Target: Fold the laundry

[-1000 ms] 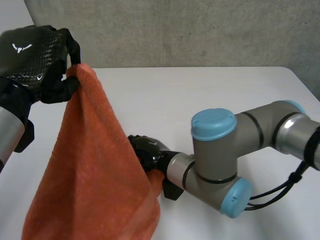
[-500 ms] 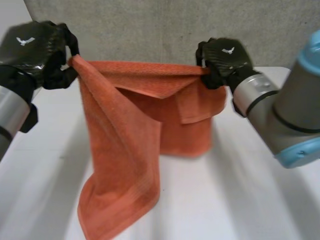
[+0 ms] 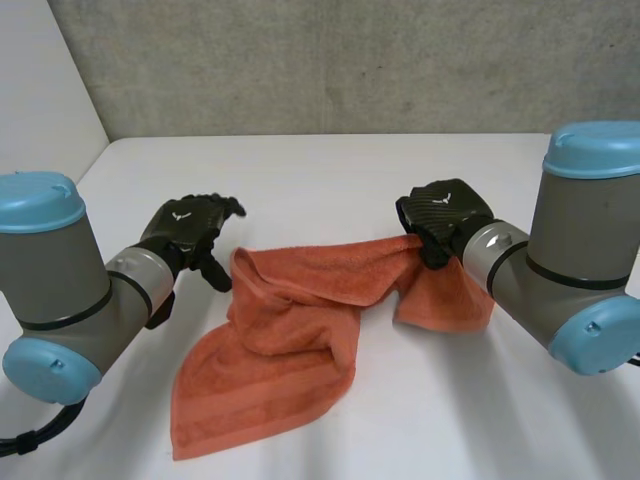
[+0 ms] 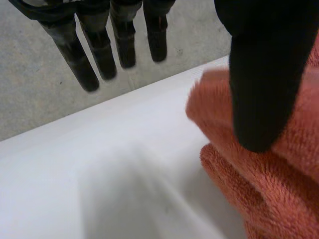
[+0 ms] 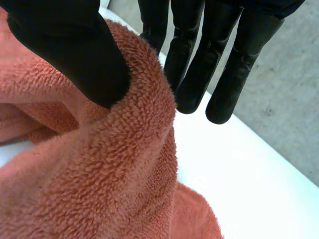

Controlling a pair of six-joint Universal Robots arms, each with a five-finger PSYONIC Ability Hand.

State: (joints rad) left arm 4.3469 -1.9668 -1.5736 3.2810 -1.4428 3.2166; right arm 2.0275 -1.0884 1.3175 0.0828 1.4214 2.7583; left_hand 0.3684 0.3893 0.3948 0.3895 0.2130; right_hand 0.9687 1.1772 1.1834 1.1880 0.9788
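The towel (image 3: pixel 285 340) lies crumpled on the table (image 3: pixel 330 170), one corner raised because the right hand (image 3: pixel 445 212) pinches it, likely to spread it flat. The left hand (image 3: pixel 188 228) is open in the air just beside the towel's opposite end. The right wrist view shows cloth caught between thumb (image 5: pixel 75 55) and fingers (image 5: pixel 197 69); the left wrist view shows straight fingers clear of it.
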